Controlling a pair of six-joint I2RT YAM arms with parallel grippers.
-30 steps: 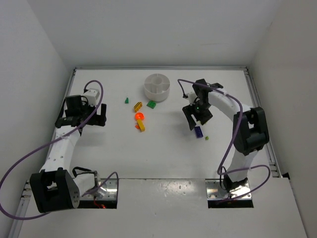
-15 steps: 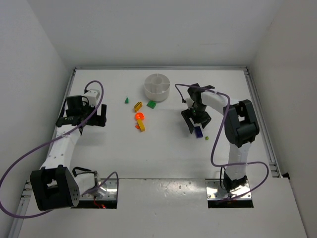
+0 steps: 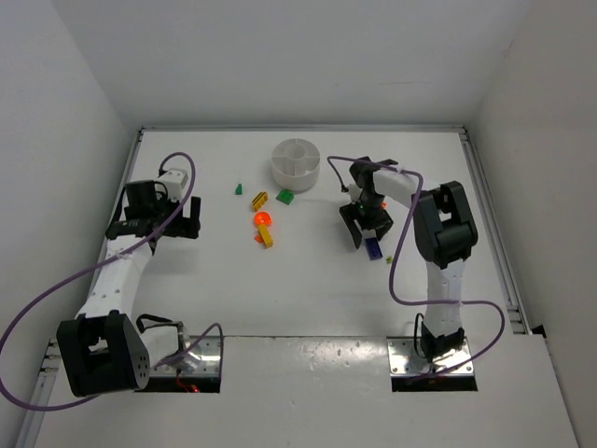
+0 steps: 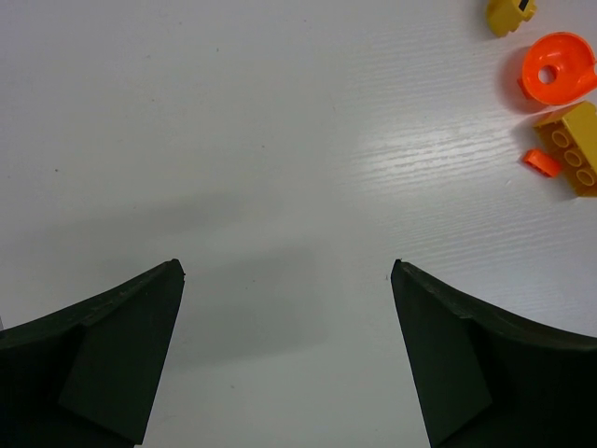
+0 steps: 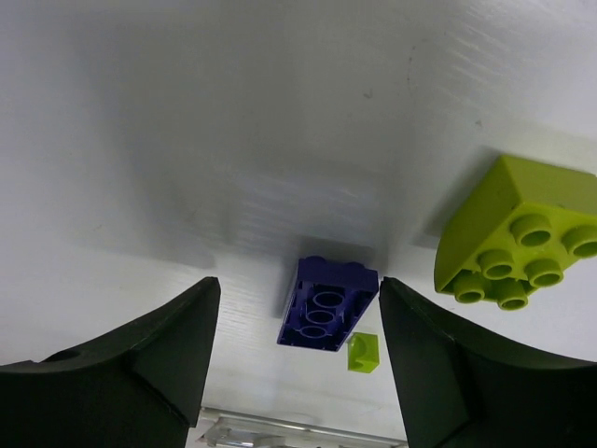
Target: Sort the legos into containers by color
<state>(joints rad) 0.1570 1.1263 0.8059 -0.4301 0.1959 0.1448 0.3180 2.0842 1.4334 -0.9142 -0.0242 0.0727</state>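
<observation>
Right hand [image 5: 298, 282] spread, pointing down over purple brick [image 5: 328, 303]

Dish [image 3: 297, 161] behind legos [image 3: 264, 227], brick [image 5: 328, 303] under right hand [image 3: 366, 234]

Right end effector [image 3: 366, 235] apparently over brick [image 3: 373, 248]

The left arm [image 3: 117, 271] and right arm [image 3: 446, 289] are white tubular links joined by bulky black joint housings, each trailing a looping purple cable [image 3: 193, 177] and mounted on a bare metal base plate [image 3: 203, 357]. The left gripper [image 4: 287, 266] and right gripper [image 5: 298, 280] have matte black, wedge-shaped fingers [image 4: 112, 364].
</observation>
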